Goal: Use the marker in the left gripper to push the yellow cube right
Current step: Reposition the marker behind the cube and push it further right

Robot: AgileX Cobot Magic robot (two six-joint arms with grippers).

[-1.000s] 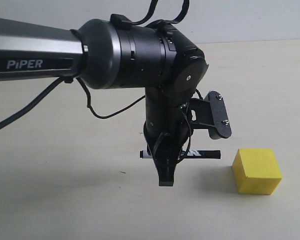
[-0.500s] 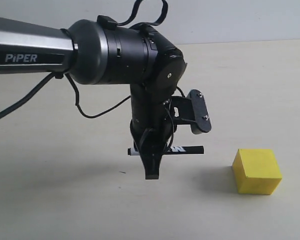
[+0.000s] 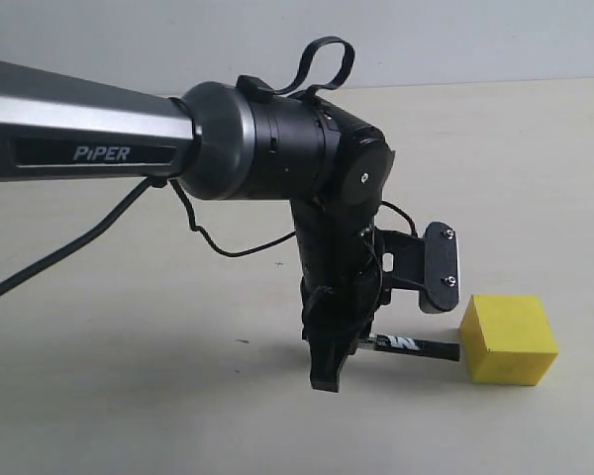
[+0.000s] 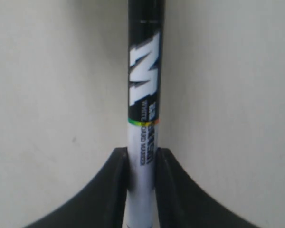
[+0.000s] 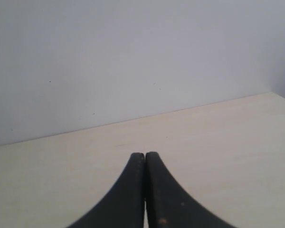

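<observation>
The yellow cube point(image 3: 509, 338) rests on the pale table at the lower right of the exterior view. My left gripper point(image 3: 329, 374) points down just left of it and is shut on the marker point(image 3: 408, 345), which lies level with its black cap end reaching to the cube's left face; whether it touches I cannot tell. In the left wrist view the marker point(image 4: 143, 109) runs straight out from between the fingers point(image 4: 111, 185), white barrel clamped, black cap beyond. The cube does not show there. My right gripper point(image 5: 145, 156) is shut with nothing in it, above bare table.
The bulky PiPER arm point(image 3: 109, 139) spans the left and middle of the exterior view, with black cables point(image 3: 228, 247) hanging under it. A grey wall point(image 5: 133, 57) stands behind the table's far edge.
The left arm dropped lower and swung right, bringing the marker's cap end from well left of the cube up to its left face. The cube has stayed in place.
</observation>
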